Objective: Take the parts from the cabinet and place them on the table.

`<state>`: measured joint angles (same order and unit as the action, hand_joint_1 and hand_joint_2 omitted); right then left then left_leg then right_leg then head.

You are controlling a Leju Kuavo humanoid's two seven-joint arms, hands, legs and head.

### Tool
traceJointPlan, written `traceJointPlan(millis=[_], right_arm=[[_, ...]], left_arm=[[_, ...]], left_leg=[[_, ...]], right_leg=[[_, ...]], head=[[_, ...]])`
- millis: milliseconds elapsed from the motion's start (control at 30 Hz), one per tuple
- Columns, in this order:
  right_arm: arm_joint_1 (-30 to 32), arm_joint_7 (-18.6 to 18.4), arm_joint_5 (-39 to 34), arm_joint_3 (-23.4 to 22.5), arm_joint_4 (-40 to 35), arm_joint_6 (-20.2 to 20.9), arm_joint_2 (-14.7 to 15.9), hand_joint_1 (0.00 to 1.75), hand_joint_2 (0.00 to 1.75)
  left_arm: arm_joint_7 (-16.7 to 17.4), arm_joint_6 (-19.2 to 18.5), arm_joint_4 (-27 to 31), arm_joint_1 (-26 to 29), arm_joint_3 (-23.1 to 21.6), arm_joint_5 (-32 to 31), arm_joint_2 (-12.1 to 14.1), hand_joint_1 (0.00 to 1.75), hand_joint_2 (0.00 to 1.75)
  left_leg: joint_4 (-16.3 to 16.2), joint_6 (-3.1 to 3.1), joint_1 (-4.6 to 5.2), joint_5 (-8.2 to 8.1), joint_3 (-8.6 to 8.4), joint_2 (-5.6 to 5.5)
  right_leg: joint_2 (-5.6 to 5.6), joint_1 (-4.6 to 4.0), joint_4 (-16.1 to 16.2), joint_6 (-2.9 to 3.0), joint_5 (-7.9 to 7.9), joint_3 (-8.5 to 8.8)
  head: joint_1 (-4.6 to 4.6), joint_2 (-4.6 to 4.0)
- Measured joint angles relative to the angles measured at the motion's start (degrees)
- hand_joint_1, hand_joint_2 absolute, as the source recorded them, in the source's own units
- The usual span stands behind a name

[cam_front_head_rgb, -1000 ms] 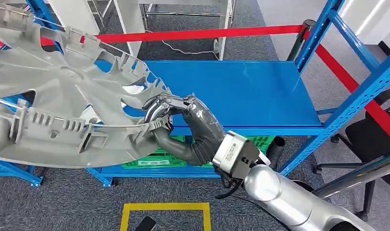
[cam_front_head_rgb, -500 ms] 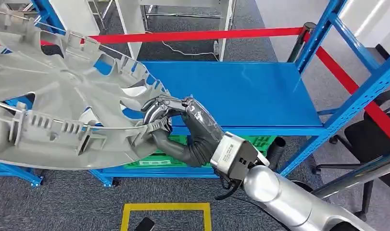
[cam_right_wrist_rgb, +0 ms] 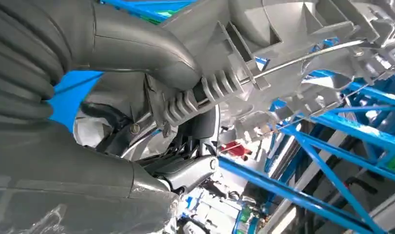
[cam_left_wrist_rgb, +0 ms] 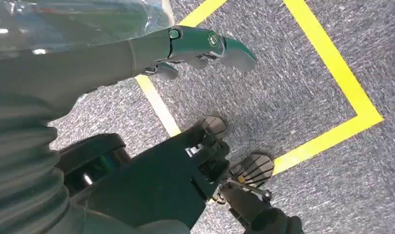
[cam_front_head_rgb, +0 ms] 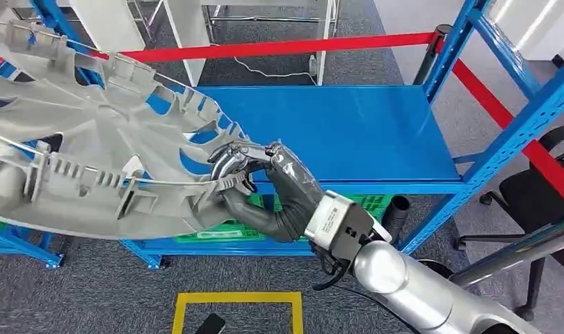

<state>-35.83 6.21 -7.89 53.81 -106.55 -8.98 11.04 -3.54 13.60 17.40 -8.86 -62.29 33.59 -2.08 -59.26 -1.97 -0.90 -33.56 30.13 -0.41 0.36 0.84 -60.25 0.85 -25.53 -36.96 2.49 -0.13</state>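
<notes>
The grey plastic wheel cover (cam_front_head_rgb: 91, 139), a large round part with ribbed clips and a thin wire ring along its rim, is held up in the air in front of the blue shelf (cam_front_head_rgb: 348, 132), its inner side turned toward the head camera and tilted, filling the left half of that view. The right robot hand (cam_front_head_rgb: 254, 184) grips it at the rim on the side nearest the shelf's middle: the dark fingers (cam_front_head_rgb: 230, 156) curl over the edge from above and the thumb presses from below, so the rim is clamped between them. In the right wrist view the same rim (cam_right_wrist_rgb: 210, 87) lies across the thumb (cam_right_wrist_rgb: 137, 46), with the wire ring running along it. The cover touches nothing but this robot hand; it hangs above the front edge of the shelf and the floor. Under the shelf board a green crate (cam_front_head_rgb: 366, 203) sits on the lower level, partly hidden by the arm. A red barrier tape (cam_front_head_rgb: 279, 47) runs behind the rack, and a black office chair (cam_front_head_rgb: 536, 202) stands to the right. On the grey carpet a yellow taped square (cam_front_head_rgb: 237, 300) is marked. The left robot hand (cam_left_wrist_rgb: 195, 46) hangs over the carpet, holding nothing, its fingers stretched out and only slightly bent, beside a line of yellow tape (cam_left_wrist_rgb: 331, 63).
</notes>
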Motion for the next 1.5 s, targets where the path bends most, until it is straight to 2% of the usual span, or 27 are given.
traceJointPlan(millis=[100,133,167,233,267,300,333,467,533,600,633,667,733,800,833,867,967,1000,1033,1100,1133,1167,1233,1300,1367,1467,1500], right_arm=[[0.1,0.0,0.0,0.0,0.1,0.0,0.0,1.75,1.75],[0.3,0.0,-0.2,0.0,0.1,0.0,0.0,1.75,1.75],[0.4,0.0,-0.2,0.0,0.2,0.0,0.0,1.75,1.75],[0.6,-0.1,-0.2,0.0,0.2,0.0,0.0,1.75,1.75],[0.6,-0.1,-0.2,0.0,0.2,0.0,0.0,1.75,1.75],[0.6,-0.1,-0.2,0.0,0.2,0.0,0.0,1.75,1.75],[0.6,-0.1,-0.2,0.0,0.2,0.0,0.0,1.75,1.75],[0.6,-0.1,-0.2,0.0,0.2,-0.1,0.0,1.75,1.75],[0.7,-0.1,-0.2,0.0,0.2,-0.1,0.1,1.75,1.75],[0.8,-0.1,-0.2,0.0,0.2,-0.1,0.1,1.75,1.75],[0.9,-0.1,-0.2,0.0,0.2,-0.1,0.1,1.75,1.75],[1.1,-0.2,-0.2,0.0,0.2,-0.1,0.2,1.75,1.75],[1.3,-0.2,-0.2,0.0,0.3,-0.1,0.2,1.75,1.75],[1.2,-0.2,-0.2,0.0,0.3,-0.1,0.2,1.75,1.75],[1.1,-0.3,-0.2,0.0,0.3,-0.2,0.2,1.75,1.75],[1.1,-0.3,-0.2,0.0,0.2,-0.3,0.2,1.75,1.75],[1.3,-0.9,0.3,0.0,0.2,-0.8,0.2,1.75,1.75],[1.4,-1.2,0.4,0.0,0.2,-1.0,0.2,1.75,1.75],[1.5,-1.2,0.4,0.0,0.2,-1.1,0.2,1.75,1.75],[1.6,-1.4,0.5,0.1,0.2,-1.2,0.2,1.75,1.75],[1.6,-1.4,0.5,0.1,0.2,-1.2,0.2,1.75,1.75],[1.7,-1.4,0.5,0.2,0.2,-1.3,0.2,1.75,1.75],[2.0,-1.5,0.5,0.3,0.2,-1.3,0.2,1.75,1.75],[2.4,-1.7,0.5,0.3,0.2,-1.4,0.2,1.75,1.75],[2.5,-1.8,0.5,0.2,0.2,-1.4,0.2,1.75,1.75],[2.6,-1.8,0.5,0.2,0.4,-1.4,0.3,1.75,1.75],[2.7,-1.8,0.5,0.2,0.5,-1.5,0.4,1.75,1.75]], left_arm=[[0.0,0.0,0.0,0.0,0.0,0.1,0.0,0.0,1.75],[0.0,0.0,0.0,0.0,0.0,0.2,0.0,0.0,1.75],[0.0,0.0,0.0,0.1,0.0,0.2,0.0,0.0,1.75],[0.0,0.1,0.0,0.1,0.0,0.3,0.1,0.0,1.75],[0.0,0.1,0.0,0.0,0.0,0.3,0.1,0.0,1.75],[0.0,0.1,0.0,0.0,0.0,0.3,0.1,0.0,1.75],[0.0,0.1,0.0,-0.1,0.0,0.4,0.1,0.0,1.75],[0.0,0.2,0.0,0.0,0.0,0.6,0.2,0.0,1.75],[-0.1,0.2,0.0,-0.2,0.0,0.6,0.2,0.0,1.75],[-0.1,0.2,0.0,-0.2,0.0,0.7,0.2,0.0,1.75],[-0.1,0.2,0.0,-0.2,0.0,0.7,0.2,0.0,1.75],[-0.1,0.2,0.0,-0.2,0.0,0.7,0.2,0.0,1.75],[-0.1,0.2,0.0,-0.2,0.0,0.7,0.2,0.0,1.75],[-0.1,0.2,0.0,-0.2,0.0,0.7,0.2,0.0,1.75],[-0.1,0.2,0.0,-0.2,0.0,0.7,0.3,0.0,1.75],[-0.2,0.2,0.1,-0.2,0.0,0.7,0.3,0.0,1.75],[-0.2,0.2,0.1,-0.2,0.0,0.7,0.4,0.0,1.75],[-0.2,0.2,0.1,-0.2,0.0,0.7,0.5,0.0,1.75],[-0.2,0.2,0.1,0.0,-0.1,0.7,0.5,0.0,1.75],[-0.2,0.2,0.1,0.2,-0.1,0.7,0.5,0.0,1.75],[-0.2,0.2,0.1,0.1,-0.1,0.7,0.5,0.0,1.75],[-0.2,0.3,0.1,0.1,-0.1,0.7,0.5,0.0,1.75],[-0.2,0.3,0.1,0.1,-0.1,0.7,0.6,0.0,1.75],[-0.2,0.3,0.1,0.1,-0.2,0.7,0.7,0.0,1.75],[-0.2,0.3,0.2,-0.2,-0.2,0.8,0.9,0.0,1.75],[-0.2,0.3,0.3,-0.3,-0.2,0.9,1.0,0.0,1.75],[-0.2,0.3,0.3,-0.3,-0.2,0.9,1.0,0.0,1.75]], left_leg=[[-11.6,-0.32,0.01,-6.69,4.49,-0.01],[-15.1,-0.33,0.01,-7.73,5.82,-0.01],[-15.8,-0.23,0.01,-7.22,6.02,-0.01],[-10.3,0.12,0.04,-3.11,3.01,-0.01],[-4.9,0.36,0.09,-0.54,0.11,-0.01],[0.2,0.7,0.17,0.5,-2.55,-0.02],[1.8,0.8,0.49,-0.26,-3.4,-0.06],[2.3,2.07,0.83,1.94,-1.98,-0.1],[2.5,2.82,0.44,3.27,-0.95,0.24],[2.3,3.1,0.49,4.39,0.74,0.28],[2.1,3.12,0.54,4.92,1.69,0.31],[1.8,3.13,0.57,5.41,2.57,0.32],[1.2,2.99,0.59,6.29,4.49,0.33],[0.4,2.66,0.59,6.86,6.09,0.29],[0.0,2.35,0.85,7.06,6.89,0.26],[-0.3,1.95,0.77,7.5,7.13,0.24],[0.0,0.85,0.37,9.09,7.84,0.21],[-0.3,0.62,0.25,8.28,8.26,0.21],[-1.4,0.31,0.32,6.04,8.58,0.21],[-9.0,0.0,0.22,-0.64,10.26,0.22],[-13.4,-0.1,0.24,-2.94,11.09,0.21],[-16.3,-0.13,0.25,-3.5,11.34,0.21],[-15.6,0.03,0.26,-0.37,9.06,0.21],[-7.5,0.38,0.26,3.31,2.94,0.21],[1.4,0.87,0.58,0.82,-2.44,0.11],[1.7,1.78,1.01,1.6,-1.85,0.08],[2.4,2.29,0.55,2.58,-1.45,0.3]], right_leg=[[-0.3,-0.23,0.0,0.88,0.4,-0.52],[-0.34,-0.38,0.0,1.13,0.59,-0.78],[-0.34,-0.5,0.0,1.26,0.81,-1.09],[-0.29,-0.62,-0.2,1.24,1.28,-1.63],[-0.24,-0.63,-0.2,1.09,1.55,-1.84],[-0.23,-0.62,-0.3,0.9,1.81,-1.95],[-0.21,-0.85,-0.2,0.48,2.21,-2.14],[-0.18,-0.61,1.0,-1.15,4.46,-2.32],[-0.05,-0.41,-1.3,-1.57,-0.11,-3.36],[-0.07,-0.32,-10.2,-1.96,-7.02,-5.55],[-0.07,-0.32,-14.4,-2.13,-8.74,-6.37],[-0.07,-0.32,-16.7,-2.16,-8.62,-6.33],[-0.08,-0.32,-14.9,-2.1,-5.33,-3.51],[-0.07,-0.32,-6.7,-1.78,-2.67,2.61],[-0.05,-0.49,-1.9,-1.57,-4.35,5.75],[0.03,-0.67,1.0,-1.05,-5.58,7.23],[0.03,-1.19,1.4,-0.13,-4.79,6.3],[-0.2,-0.6,1.8,0.74,-4.13,6.02],[-0.26,-0.68,1.8,1.0,-3.64,5.55],[-0.4,-0.7,1.6,1.47,-2.74,4.41],[-0.48,-0.76,1.5,1.49,-2.27,3.72],[-0.59,-0.79,1.2,1.51,-1.8,2.95],[-0.62,-0.8,0.6,1.38,-0.91,1.18],[-0.58,-0.8,0.1,1.1,-0.01,-0.37],[-0.55,-1.05,-0.3,0.43,0.81,-1.15],[-0.74,-0.73,0.6,-0.61,2.58,-1.26],[-0.54,-0.78,0.5,-0.99,2.43,-1.52]], head=[[-0.48,0.0],[-0.52,0.0],[-0.5,0.0],[-0.53,0.0],[-0.55,0.0],[-0.55,0.0],[-0.48,0.0],[-0.59,0.0],[-0.37,0.0],[-0.24,0.0],[-0.22,0.0],[-0.22,0.0],[-0.2,0.0],[-0.2,0.0],[-0.2,0.0],[-0.33,0.0],[-0.29,0.0],[-0.2,0.0],[-0.35,0.0],[-0.81,0.0],[-0.88,0.0],[-0.9,0.0],[-0.92,0.0],[-0.92,0.0],[-0.83,0.0],[-0.85,0.0],[-0.83,0.0]])
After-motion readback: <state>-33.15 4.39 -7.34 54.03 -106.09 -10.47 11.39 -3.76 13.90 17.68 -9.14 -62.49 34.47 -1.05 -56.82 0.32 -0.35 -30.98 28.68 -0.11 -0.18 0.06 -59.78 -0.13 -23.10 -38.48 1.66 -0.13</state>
